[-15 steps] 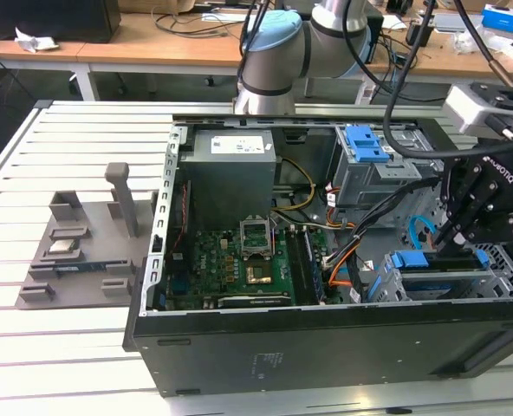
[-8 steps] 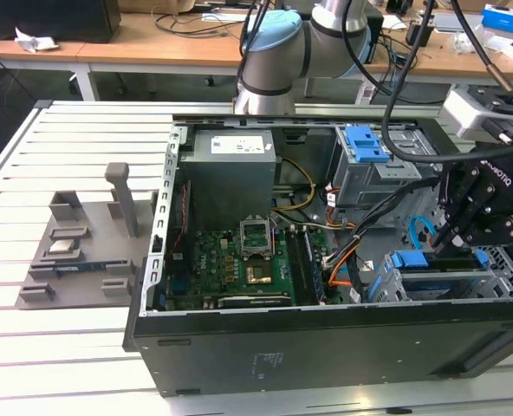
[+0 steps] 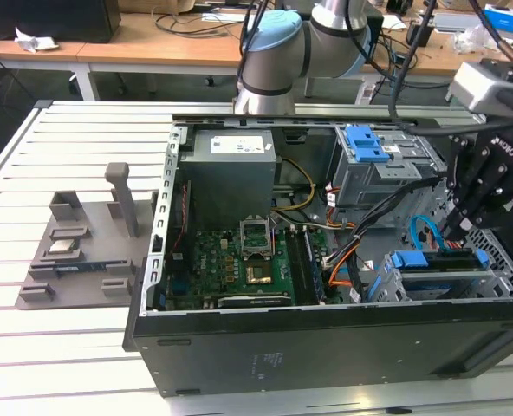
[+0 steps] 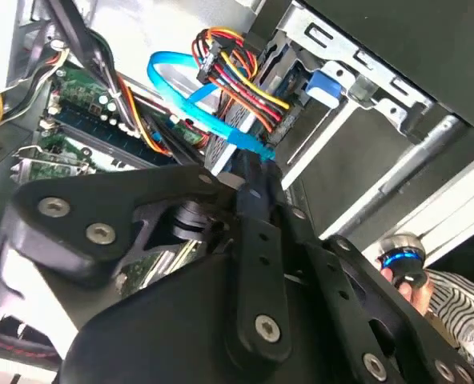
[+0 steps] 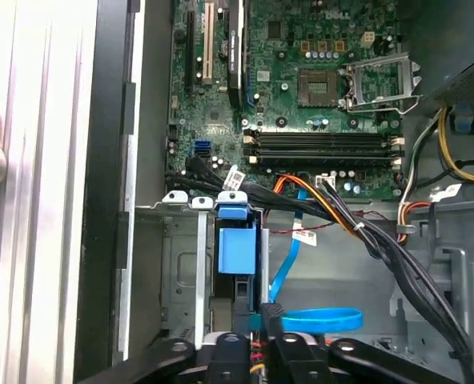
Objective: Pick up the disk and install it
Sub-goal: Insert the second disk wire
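Observation:
The disk [image 3: 437, 259] stands on edge in the lower drive cage at the exterior view's right end of the open computer case [image 3: 326, 347]. I see only its bright blue bracket along the top. In the first wrist view the same blue bracket [image 5: 237, 246] sits between the cage's metal rails. My black gripper [image 3: 461, 232] hangs just above the disk's cable end, touching or nearly touching the bracket. In both wrist views the gripper [image 5: 255, 320] [image 4: 251, 182] reaches down beside a blue data cable [image 5: 317, 320].
A second grey drive cage with a blue latch [image 3: 365, 143] sits behind, beside the power supply [image 3: 230, 165]. The motherboard [image 3: 248, 260] and a wire bundle [image 5: 357, 232] fill the case. A grey parts fixture [image 3: 74, 243] lies on the slatted table. A person's hand [image 4: 409, 280] is nearby.

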Tool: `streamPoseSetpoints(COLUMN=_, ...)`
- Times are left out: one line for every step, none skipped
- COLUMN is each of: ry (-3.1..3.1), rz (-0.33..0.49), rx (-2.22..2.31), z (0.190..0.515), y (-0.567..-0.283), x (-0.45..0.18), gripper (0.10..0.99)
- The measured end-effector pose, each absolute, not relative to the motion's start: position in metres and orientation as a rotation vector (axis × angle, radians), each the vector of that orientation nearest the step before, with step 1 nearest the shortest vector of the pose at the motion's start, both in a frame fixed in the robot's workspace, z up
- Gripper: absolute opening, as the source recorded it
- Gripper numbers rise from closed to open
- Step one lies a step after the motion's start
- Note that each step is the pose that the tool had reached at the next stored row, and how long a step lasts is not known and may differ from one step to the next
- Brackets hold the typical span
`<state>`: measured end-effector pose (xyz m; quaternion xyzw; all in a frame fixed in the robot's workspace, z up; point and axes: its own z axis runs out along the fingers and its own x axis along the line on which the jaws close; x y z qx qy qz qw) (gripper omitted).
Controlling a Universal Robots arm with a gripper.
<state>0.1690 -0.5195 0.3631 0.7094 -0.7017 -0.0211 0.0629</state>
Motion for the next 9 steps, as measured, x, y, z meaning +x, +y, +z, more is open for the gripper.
streamPoseSetpoints(ry=-2.12, rz=-0.064, rx=2.144, z=0.369, y=-0.519, x=0.169, gripper=0.106)
streamPoseSetpoints(ry=-2.12, rz=-0.064, rx=2.144, z=0.377, y=-0.519, x=0.169, gripper=0.106)
streamPoseSetpoints(ry=-2.12, rz=-0.064, rx=2.144, z=0.381, y=-0.519, x=0.169, gripper=0.106)
streamPoseSetpoints(ry=-2.12, rz=-0.064, rx=2.144, z=0.387, y=-0.519, x=0.169, gripper=0.106)
streamPoseSetpoints(ry=-2.12, rz=-0.064, rx=2.144, z=0.392, y=-0.519, x=0.169, gripper=0.106)
streamPoseSetpoints(ry=-2.12, rz=-0.064, rx=2.144, z=0.394, y=-0.519, x=0.169, gripper=0.106)
streamPoseSetpoints(ry=-2.12, rz=-0.064, rx=2.144, z=0.394, y=-0.519, x=0.169, gripper=0.106)
streamPoseSetpoints(ry=-2.12, rz=-0.064, rx=2.144, z=0.394, y=-0.519, x=0.169, gripper=0.106)
streamPoseSetpoints(ry=-2.12, rz=-0.064, rx=2.144, z=0.395, y=-0.519, x=0.169, gripper=0.106)
